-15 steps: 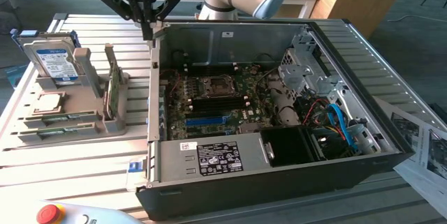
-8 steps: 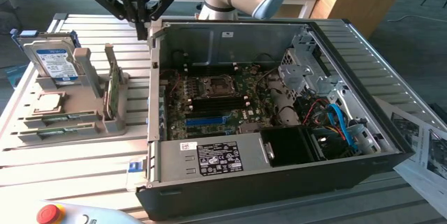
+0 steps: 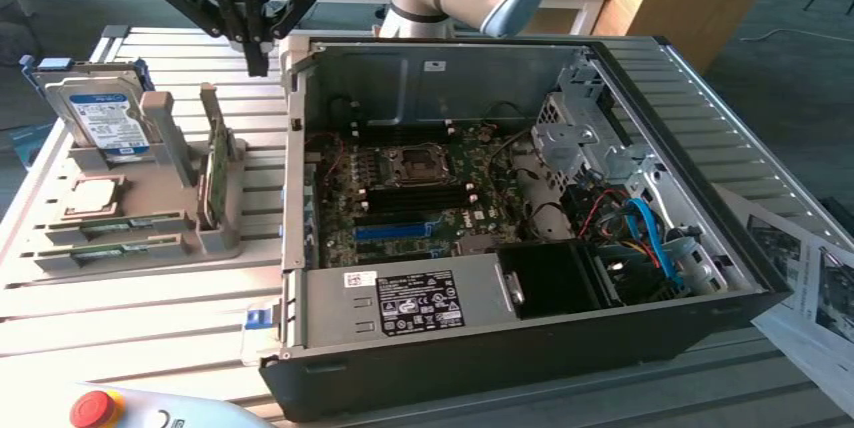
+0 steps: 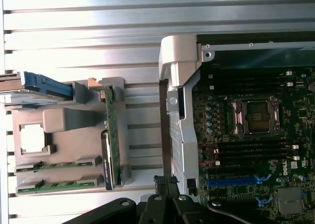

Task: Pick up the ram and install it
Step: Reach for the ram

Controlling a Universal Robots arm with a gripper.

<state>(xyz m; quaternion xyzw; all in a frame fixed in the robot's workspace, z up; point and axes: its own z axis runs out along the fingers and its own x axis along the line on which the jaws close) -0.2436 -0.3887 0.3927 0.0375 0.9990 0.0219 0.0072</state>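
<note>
Two ram sticks lie flat in slots at the front of a grey holder: one ram stick (image 3: 123, 221) (image 4: 55, 165) and a second stick (image 3: 104, 248) (image 4: 53, 185) beside it. My gripper (image 3: 255, 60) (image 4: 166, 180) hangs shut with nothing in it, high above the slatted table, between the holder's far end and the back corner of the open computer case (image 3: 296, 148). It is well apart from the ram. Inside the case, the motherboard (image 3: 400, 198) (image 4: 246, 135) shows black memory slots (image 4: 246, 150) beside the CPU socket (image 3: 408, 165).
The holder (image 3: 187, 238) also carries an upright hard drive (image 3: 100, 113), a CPU chip (image 3: 94, 193) and a broader green card on edge (image 3: 214, 173) (image 4: 109, 135). A blue slot (image 4: 231, 181) lies on the motherboard. A red stop button (image 3: 94, 408) sits at the front; papers (image 3: 814, 278) lie at the exterior view's right.
</note>
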